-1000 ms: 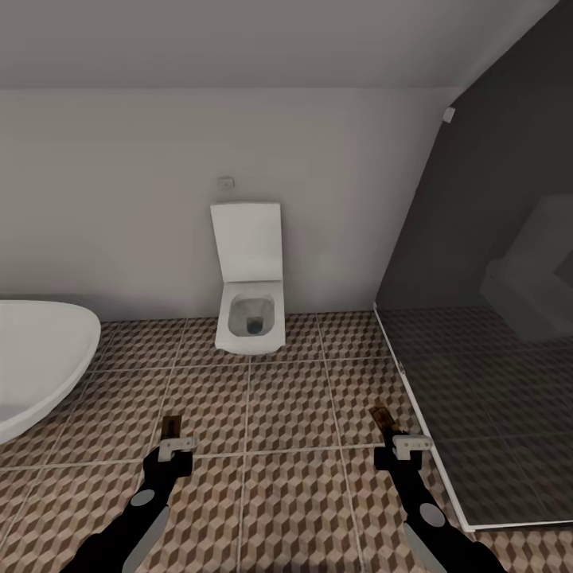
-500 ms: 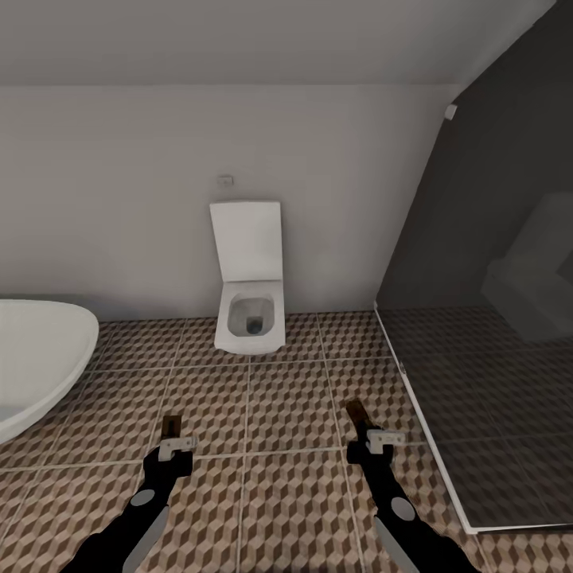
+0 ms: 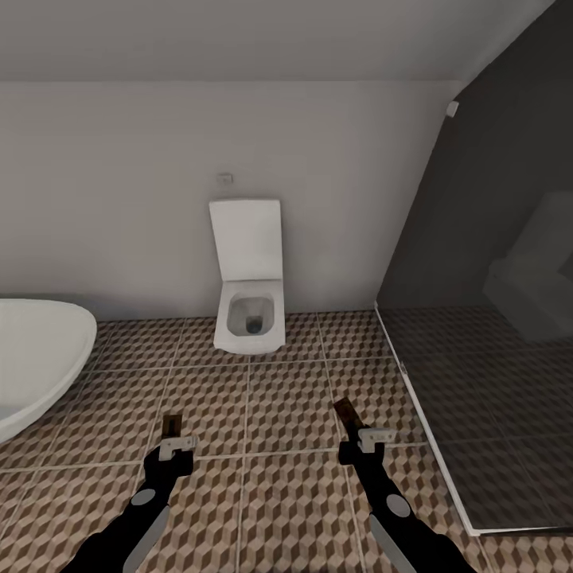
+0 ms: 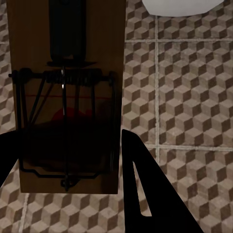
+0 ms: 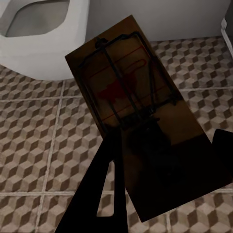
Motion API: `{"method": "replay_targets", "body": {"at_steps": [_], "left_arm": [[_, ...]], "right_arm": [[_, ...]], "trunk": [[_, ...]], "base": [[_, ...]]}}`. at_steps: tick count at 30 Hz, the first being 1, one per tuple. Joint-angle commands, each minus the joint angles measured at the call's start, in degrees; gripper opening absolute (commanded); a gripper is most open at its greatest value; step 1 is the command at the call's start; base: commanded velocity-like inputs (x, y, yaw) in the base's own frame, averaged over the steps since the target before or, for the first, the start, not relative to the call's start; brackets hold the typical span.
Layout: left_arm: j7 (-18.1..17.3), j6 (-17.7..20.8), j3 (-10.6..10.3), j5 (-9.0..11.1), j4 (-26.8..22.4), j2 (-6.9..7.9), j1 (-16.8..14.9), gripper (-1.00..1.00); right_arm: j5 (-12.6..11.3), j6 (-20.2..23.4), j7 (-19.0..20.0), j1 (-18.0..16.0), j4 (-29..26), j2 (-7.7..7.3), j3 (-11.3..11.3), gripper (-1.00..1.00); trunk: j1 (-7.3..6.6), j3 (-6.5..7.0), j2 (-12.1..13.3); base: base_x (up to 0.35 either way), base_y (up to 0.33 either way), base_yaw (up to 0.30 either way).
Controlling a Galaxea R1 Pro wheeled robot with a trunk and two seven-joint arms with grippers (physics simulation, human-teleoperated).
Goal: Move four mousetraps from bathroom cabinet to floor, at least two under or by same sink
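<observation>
Since a second ago my right arm has swung inward toward the middle of the head view, while my left arm sits where it was. Going left to right: a white bathtub [image 3: 36, 358] curves in at the left edge; my left tool [image 3: 173, 442] is clamped on a mousetrap [image 3: 170, 426], whose wooden board sticks out forward past the fingers, long axis pointing away from me toward the far wall. A white toilet [image 3: 249, 306] with its lid raised stands against that wall, roughly between my two arms. My right tool [image 3: 362, 440] is likewise gripping a second mousetrap [image 3: 347, 415], its long axis tilted slightly leftward, toward the toilet. A dark glass shower screen [image 3: 485, 334] closes off the right side. I count two mousetraps, one per tool, both held above the cube-patterned bathroom floor [image 3: 294, 398] and not yet set down. In the left wrist view the trap [image 4: 68, 97] shows its wire spring and red spot with tile below; the right wrist view shows the other trap [image 5: 131, 102] with the toilet bowl [image 5: 43, 34] just beyond its far end. Each trap lies straight ahead of its tool. I see one toilet, one bathtub, and no sink here, so I judge I must turn to find it.
</observation>
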Motion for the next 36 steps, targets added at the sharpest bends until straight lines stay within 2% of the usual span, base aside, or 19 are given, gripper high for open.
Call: {"method": "replay_targets", "body": {"at_steps": [1, 24, 27, 33, 36], "left_arm": [[0.6, -0.2, -0.5, 0.4, 0.0, 0.09, -0.1, -1.00], [0.6, -0.2, -0.6, 0.4, 0.1, 0.09, -0.1, -1.00], [0.6, -0.2, -0.6, 0.4, 0.1, 0.07, -0.1, -1.00], [0.6, -0.2, -0.6, 0.4, 0.2, -0.57, -0.1, -1.00], [0.6, -0.2, -0.6, 0.4, 0.3, -0.70, -0.1, -1.00]], "right_arm": [[-0.6, -0.3, -0.4, -0.1, 0.0, -0.09, 0.4, -1.00], [-0.9, -0.3, -0.2, -0.1, 0.1, 0.08, 0.5, -1.00], [-0.9, -0.3, 0.8, -0.1, 0.0, 0.08, 0.5, -1.00], [-1.0, -0.2, 6.3, -0.1, -0.1, -0.07, 0.4, -1.00], [-1.0, -0.2, 6.7, -0.1, -0.1, -0.09, 0.3, -1.00]], "trunk": [[0.24, -0.25, -0.5], [5.29, -4.37, -9.7], [5.95, -4.91, -10.9], [7.27, -5.99, -13.3], [7.93, -6.53, -14.5]], "base": [[0.000, 0.000, 0.000], [0.000, 0.000, 0.000], [0.000, 0.000, 0.000], [0.000, 0.000, 0.000], [0.000, 0.000, 0.000]]}}
